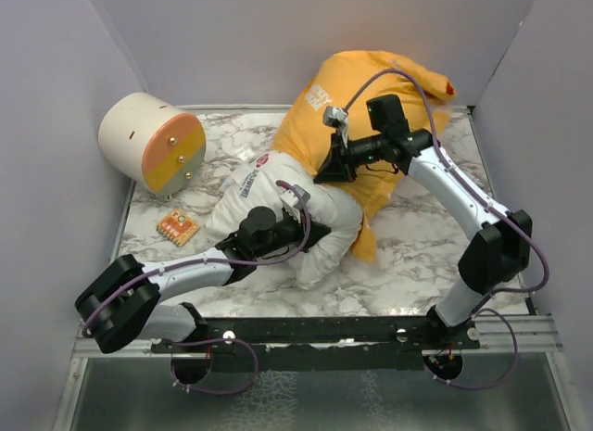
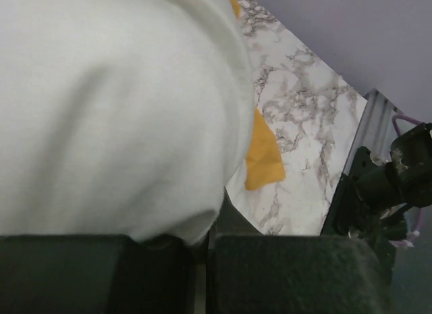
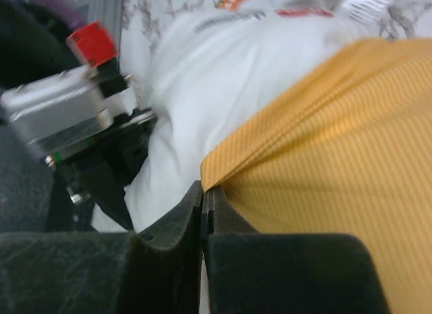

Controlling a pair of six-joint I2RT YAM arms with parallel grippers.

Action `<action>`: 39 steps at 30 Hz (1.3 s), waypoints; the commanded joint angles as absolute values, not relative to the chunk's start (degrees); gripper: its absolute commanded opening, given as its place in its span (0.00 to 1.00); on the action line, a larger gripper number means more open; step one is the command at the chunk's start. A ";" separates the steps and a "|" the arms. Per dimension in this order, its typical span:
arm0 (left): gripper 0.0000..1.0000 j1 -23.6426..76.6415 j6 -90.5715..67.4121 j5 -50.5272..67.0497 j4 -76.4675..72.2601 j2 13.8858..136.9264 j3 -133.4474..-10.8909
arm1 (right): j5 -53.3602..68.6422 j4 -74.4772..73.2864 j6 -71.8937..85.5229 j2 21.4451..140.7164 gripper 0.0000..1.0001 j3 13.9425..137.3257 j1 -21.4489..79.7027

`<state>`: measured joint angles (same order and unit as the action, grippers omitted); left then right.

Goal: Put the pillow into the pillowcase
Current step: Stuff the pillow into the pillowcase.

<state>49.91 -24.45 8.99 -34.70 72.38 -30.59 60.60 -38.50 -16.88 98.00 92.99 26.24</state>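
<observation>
The white pillow (image 1: 278,195) lies slantwise mid-table, its far end inside the orange-yellow pillowcase (image 1: 371,88), which bunches up toward the back wall. My left gripper (image 1: 310,234) is at the pillow's near end. In the left wrist view the left gripper (image 2: 202,240) is shut, with a fold of the pillow (image 2: 115,111) pinched at its tips; a pillowcase corner (image 2: 263,155) shows beyond. My right gripper (image 1: 332,167) is at the case's mouth. In the right wrist view the right gripper (image 3: 204,192) is shut on the hem of the pillowcase (image 3: 337,138), beside the pillow (image 3: 202,77).
A cream-and-orange cylinder (image 1: 153,142) lies at the back left. A small orange waffle-like piece (image 1: 178,226) sits on the marble near the left arm. Grey walls close in three sides. The right arm's base (image 2: 378,186) stands at the table's near edge.
</observation>
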 commanded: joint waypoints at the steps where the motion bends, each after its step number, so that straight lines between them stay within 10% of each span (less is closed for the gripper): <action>1: 0.00 44.37 -33.42 17.00 -44.28 78.16 -30.09 | 60.81 -38.75 -26.65 87.18 0.02 81.34 28.17; 14: 0.00 43.15 -42.52 24.07 -50.04 86.43 -30.39 | 63.73 -24.38 -15.60 69.87 0.98 52.30 3.47; 24: 0.00 43.24 -40.48 23.08 -45.80 82.04 -31.48 | 53.10 15.04 7.81 79.53 1.00 36.68 2.71; 28: 0.00 43.44 -40.28 23.14 -45.20 79.35 -30.85 | 50.64 21.08 11.58 85.41 0.91 37.27 5.75; 34: 0.00 43.42 -34.00 18.18 -36.67 75.17 -34.80 | 63.47 10.37 4.45 83.82 0.09 39.07 7.86; 39: 0.00 41.98 -27.86 10.64 -32.78 76.82 -41.27 | 75.25 -19.24 -25.91 74.92 0.01 43.66 13.61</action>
